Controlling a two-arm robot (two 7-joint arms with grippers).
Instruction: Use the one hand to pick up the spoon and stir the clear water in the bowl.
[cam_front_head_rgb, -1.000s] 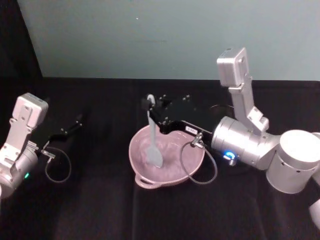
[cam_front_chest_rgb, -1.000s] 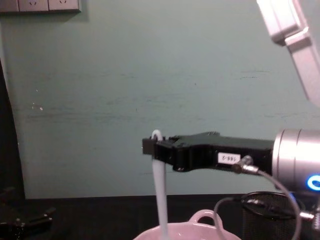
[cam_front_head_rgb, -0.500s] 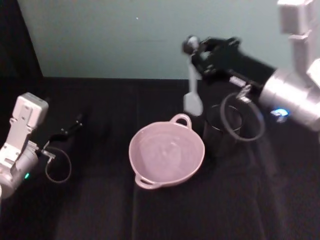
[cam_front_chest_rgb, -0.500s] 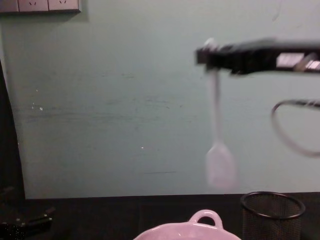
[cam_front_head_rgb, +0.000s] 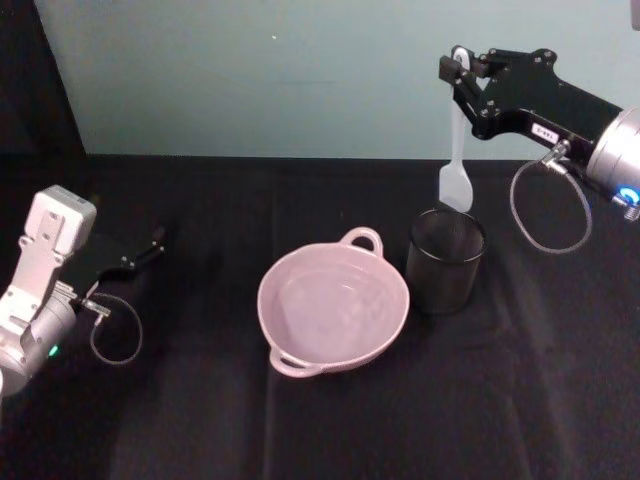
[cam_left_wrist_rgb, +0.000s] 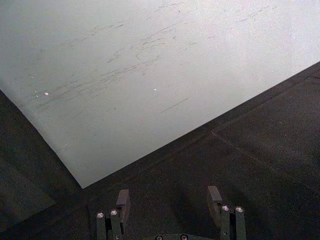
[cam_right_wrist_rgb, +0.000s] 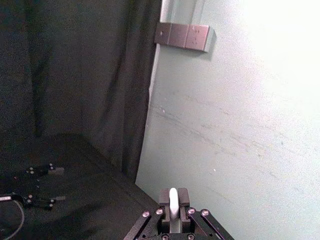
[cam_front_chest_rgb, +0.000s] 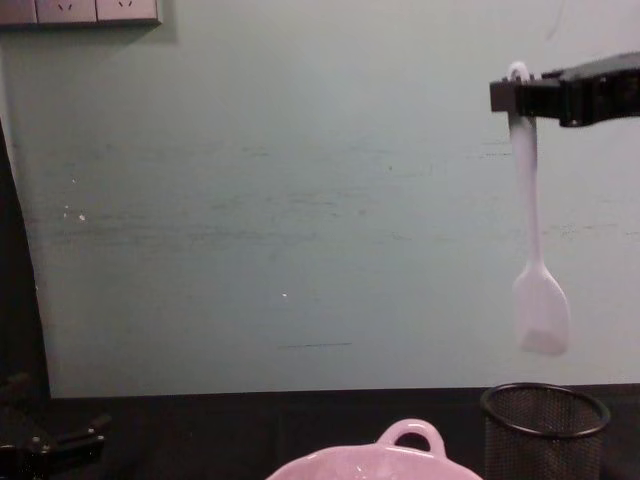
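Note:
My right gripper (cam_front_head_rgb: 458, 66) is raised at the back right, shut on the handle end of the white spoon (cam_front_head_rgb: 456, 150). The spoon (cam_front_chest_rgb: 533, 250) hangs straight down, its flat head in the air just above the black mesh cup (cam_front_head_rgb: 445, 262). The handle tip (cam_right_wrist_rgb: 173, 199) shows between the right fingers. The pink bowl (cam_front_head_rgb: 290, 330) stands mid-table, left of the cup, with its loop handle (cam_front_chest_rgb: 408, 434) towards the wall. My left gripper (cam_front_head_rgb: 142, 257) lies parked low at the far left, and it (cam_left_wrist_rgb: 169, 201) is open with nothing between its fingers.
The black mesh cup (cam_front_chest_rgb: 545, 428) stands close to the bowl's right side. A black cloth covers the table, and a pale green wall runs along its far edge. A cable loop (cam_front_head_rgb: 116, 330) lies by the left arm.
The right gripper has lifted the spoon out of the bowl and carried it up and to the right, over the mesh cup. The left arm has not moved.

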